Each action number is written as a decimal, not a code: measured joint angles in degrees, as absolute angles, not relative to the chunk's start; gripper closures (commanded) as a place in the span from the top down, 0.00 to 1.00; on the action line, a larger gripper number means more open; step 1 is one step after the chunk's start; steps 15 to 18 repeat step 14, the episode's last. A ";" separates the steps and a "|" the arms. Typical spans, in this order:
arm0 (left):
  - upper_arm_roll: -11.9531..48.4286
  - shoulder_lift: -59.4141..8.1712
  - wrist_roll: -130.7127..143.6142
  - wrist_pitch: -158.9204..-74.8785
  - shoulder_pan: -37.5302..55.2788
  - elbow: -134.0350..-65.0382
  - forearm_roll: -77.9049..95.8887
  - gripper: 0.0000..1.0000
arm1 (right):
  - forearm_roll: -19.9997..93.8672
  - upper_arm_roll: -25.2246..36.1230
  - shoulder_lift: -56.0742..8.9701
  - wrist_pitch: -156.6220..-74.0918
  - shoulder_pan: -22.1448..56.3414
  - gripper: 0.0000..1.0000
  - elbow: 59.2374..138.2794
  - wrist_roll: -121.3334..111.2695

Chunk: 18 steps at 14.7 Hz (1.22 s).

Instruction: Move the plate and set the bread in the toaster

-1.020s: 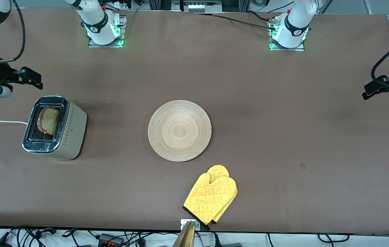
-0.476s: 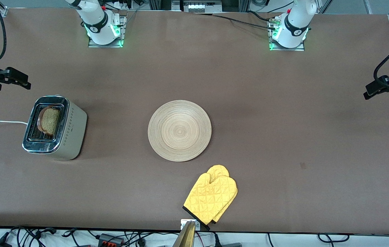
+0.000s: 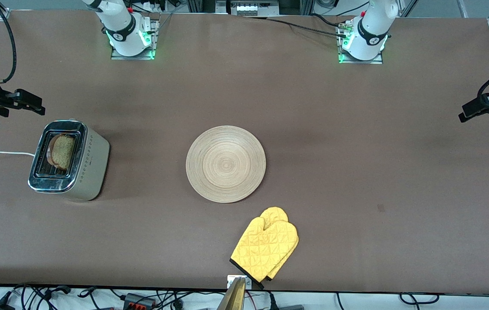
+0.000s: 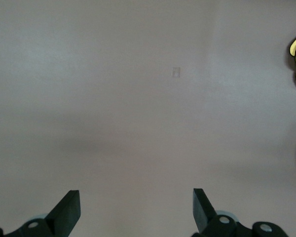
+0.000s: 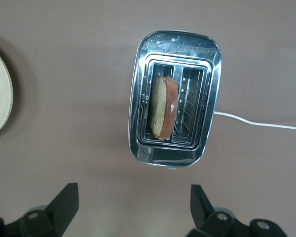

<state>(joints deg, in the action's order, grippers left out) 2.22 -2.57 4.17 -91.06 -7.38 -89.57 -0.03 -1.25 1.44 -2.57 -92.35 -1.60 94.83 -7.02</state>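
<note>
Bread (image 3: pixel 61 151) sits in toaster (image 3: pixel 70 160); plate (image 3: pixel 225 164) bare
Both pincers, left (image 4: pixel 136 207) and right (image 5: pixel 133 205), spread and empty; nothing left but parking

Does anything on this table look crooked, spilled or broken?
Only one small thing: the bread sits tilted in one slot of the toaster, leaning and sticking up above the chrome top rather than fully down. The plate lies flat and bare, and the yellow oven mitt looks intact. Nothing is spilled.
</note>
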 measured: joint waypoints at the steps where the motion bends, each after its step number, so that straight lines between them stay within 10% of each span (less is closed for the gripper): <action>1: 2.22 -2.57 4.17 -91.01 -7.38 -89.57 -0.01 1.00 | -1.26 1.45 -2.57 -92.34 -1.60 1.00 94.80 -7.02; 18: 2.22 -2.64 4.17 -90.82 -8.10 -89.57 0.02 1.00 | -1.27 1.49 -2.58 -92.15 -1.64 1.00 94.44 -7.04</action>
